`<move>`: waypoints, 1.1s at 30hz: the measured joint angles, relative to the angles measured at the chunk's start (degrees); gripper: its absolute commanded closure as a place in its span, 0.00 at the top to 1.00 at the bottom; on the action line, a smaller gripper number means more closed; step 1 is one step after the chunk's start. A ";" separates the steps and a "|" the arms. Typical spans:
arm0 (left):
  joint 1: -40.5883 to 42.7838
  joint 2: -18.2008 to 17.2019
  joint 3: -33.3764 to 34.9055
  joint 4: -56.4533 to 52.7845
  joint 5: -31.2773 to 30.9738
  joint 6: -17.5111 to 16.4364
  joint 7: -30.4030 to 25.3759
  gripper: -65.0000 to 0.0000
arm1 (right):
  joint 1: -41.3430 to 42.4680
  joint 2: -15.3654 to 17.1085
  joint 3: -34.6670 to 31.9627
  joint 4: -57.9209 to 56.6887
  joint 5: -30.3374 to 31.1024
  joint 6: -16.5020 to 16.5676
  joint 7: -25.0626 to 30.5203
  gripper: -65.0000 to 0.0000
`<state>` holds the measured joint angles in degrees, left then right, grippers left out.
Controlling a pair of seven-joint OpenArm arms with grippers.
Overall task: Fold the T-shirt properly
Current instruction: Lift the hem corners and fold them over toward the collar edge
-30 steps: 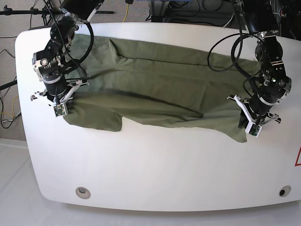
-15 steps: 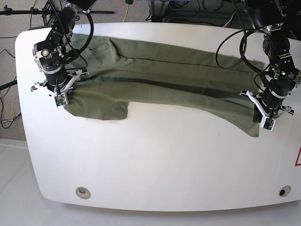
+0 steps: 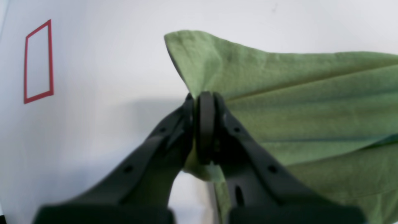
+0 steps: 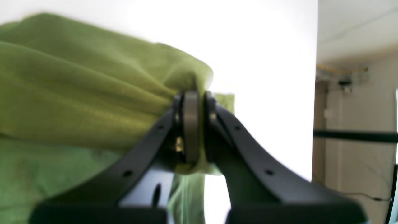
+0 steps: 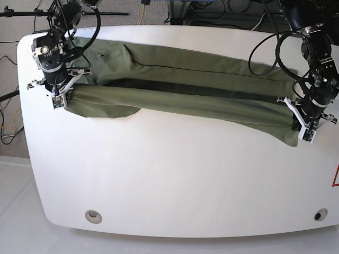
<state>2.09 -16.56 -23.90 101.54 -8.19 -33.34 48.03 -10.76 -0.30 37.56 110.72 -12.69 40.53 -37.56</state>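
The olive-green T-shirt [image 5: 180, 79] lies stretched in a long band across the far half of the white table [image 5: 175, 174], its near edge lifted and folded back over itself. At the right of the base view my left gripper [image 5: 294, 128] is shut on a corner of the cloth. In the left wrist view the T-shirt [image 3: 295, 102] fans out to the right from the left gripper [image 3: 203, 99]. My right gripper [image 5: 64, 97], at the left end, is shut on a bunched edge. In the right wrist view the T-shirt [image 4: 77, 93] folds run left from the right gripper [image 4: 191, 96].
A red outlined rectangle [image 3: 39, 62] is marked on the table beside my left gripper, near the table's right edge. Two round holes [image 5: 94, 215] [image 5: 318, 215] sit near the front edge. Cables [image 5: 265, 47] loop over the far side by both arms.
Both arms have moved outward and toward the far side, still gripping the shirt. The cloth between them has pulled taut and the folded band has grown narrower.
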 measured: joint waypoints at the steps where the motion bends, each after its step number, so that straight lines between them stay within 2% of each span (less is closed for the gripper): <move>1: 0.02 0.02 0.00 0.00 0.00 0.00 0.00 0.00 | -0.35 0.00 -0.02 0.00 0.02 0.02 0.00 0.00; 16: 4.72 0.46 -0.11 0.00 0.22 0.09 -0.09 0.00 | -4.92 0.00 -0.11 -0.04 0.02 0.04 0.13 0.00; 21: 6.71 1.70 -0.09 -0.07 0.46 0.24 0.02 0.00 | -5.86 0.00 -0.09 -0.35 0.00 0.00 0.24 0.00; 33: 9.07 1.86 1.46 -4.44 0.59 0.28 -0.24 0.00 | -5.90 0.04 -0.11 -7.89 -0.22 -0.02 0.31 0.00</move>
<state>11.16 -14.70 -22.44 97.10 -7.60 -33.06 47.79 -16.67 -0.25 37.45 102.83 -12.91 40.51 -37.26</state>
